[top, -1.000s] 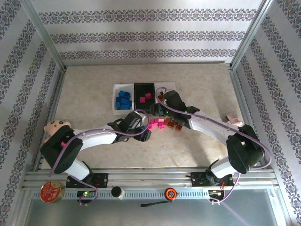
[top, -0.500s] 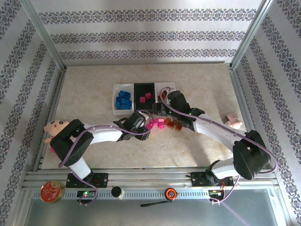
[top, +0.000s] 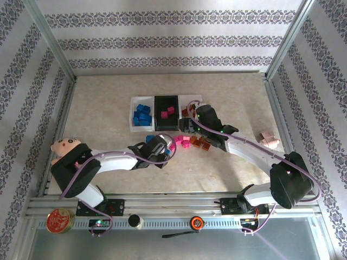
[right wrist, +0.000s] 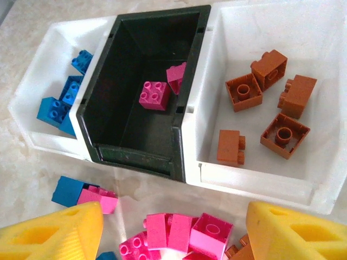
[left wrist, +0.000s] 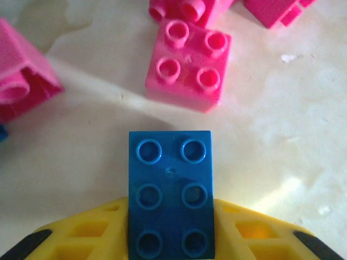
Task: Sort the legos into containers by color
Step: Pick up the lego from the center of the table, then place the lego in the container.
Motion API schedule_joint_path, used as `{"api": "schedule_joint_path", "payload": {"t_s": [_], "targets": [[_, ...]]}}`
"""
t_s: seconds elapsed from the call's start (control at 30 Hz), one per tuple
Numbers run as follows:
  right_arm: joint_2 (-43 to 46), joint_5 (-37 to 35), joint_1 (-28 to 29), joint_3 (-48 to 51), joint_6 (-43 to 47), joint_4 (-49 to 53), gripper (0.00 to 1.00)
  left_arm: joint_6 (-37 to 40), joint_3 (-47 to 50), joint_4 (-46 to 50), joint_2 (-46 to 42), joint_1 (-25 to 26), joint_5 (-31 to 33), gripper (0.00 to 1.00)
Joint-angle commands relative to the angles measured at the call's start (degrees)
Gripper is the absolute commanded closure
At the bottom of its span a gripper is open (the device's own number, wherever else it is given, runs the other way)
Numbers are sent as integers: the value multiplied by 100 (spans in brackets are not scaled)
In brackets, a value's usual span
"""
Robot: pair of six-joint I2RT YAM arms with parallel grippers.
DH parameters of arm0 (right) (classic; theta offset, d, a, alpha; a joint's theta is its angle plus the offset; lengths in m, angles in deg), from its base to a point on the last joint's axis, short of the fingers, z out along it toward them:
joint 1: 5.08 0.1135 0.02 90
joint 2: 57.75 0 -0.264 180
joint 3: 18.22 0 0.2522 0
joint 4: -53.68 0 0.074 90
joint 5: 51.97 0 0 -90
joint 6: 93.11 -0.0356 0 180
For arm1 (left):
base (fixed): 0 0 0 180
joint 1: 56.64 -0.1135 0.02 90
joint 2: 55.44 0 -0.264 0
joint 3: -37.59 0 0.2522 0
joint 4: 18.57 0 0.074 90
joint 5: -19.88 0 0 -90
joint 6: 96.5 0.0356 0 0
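Two grippers crowd one small heap of loose legos [top: 187,142] near the middle of the table [top: 108,103], on the side of the three trays that faces the near edge. The left gripper [left wrist: 171,227] has its yellow fingers [left wrist: 92,235] pressed against both long sides of a blue brick [left wrist: 169,173]. It grips only the brick's near end, so most of the brick juts out ahead. Whether the brick has left the table cannot be told. The right gripper [right wrist: 174,222] hangs above the near edge of the trays with its jaws spread wide and nothing between them.

The trays stand in a row. The left white tray [right wrist: 32,127] holds blue pieces, the black tray [right wrist: 135,154] holds two pink ones, and the right white tray [right wrist: 255,181] holds orange-brown ones.

The shallow hold looks like the main risk. A brick pinched at one end may swing or slip free on the lift and fall back among the pink pieces. A pink brick [left wrist: 188,65] lying just ahead of the blue one could be shoved if the left gripper moves forward before it rises. The blue tray shares a wall with the black one, so a release too far toward the table's right edge could put blue among pink. The two arms are also close together, so a descent by the right gripper during the left's carry could bring them into contact.
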Motion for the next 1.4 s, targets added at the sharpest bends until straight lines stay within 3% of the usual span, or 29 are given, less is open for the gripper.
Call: {"api": "schedule_joint_path", "payload": {"t_s": [0.0,0.17,0.37,0.47,0.63,0.93,1.13,1.37], "targets": [[148,-92,-45,88,-101,-64,29,-366,127,186,-762,66,-186,66],[172,-67,-58,171,-160,-98,29,-562,-77,382,-1698,-221,-245,70],[235,-34,-58,291,-211,-108,29,-721,-542,303,-1924,-1443,-20,74],[290,-26,-58,343,-234,-89,30,-693,-864,197,-1577,-2011,157,75],[425,-33,-58,468,-224,-17,29,-821,-1364,-91,-606,-2758,-177,76],[733,84,-32,867,-282,68,29,-825,-2703,150,912,-3140,-421,77],[1002,71,2,1171,-284,210,28,-880,-3301,426,1435,-3253,-578,63],[1185,-41,-27,1341,-242,382,28,-978,-3353,401,1131,-3249,-841,44]]}}
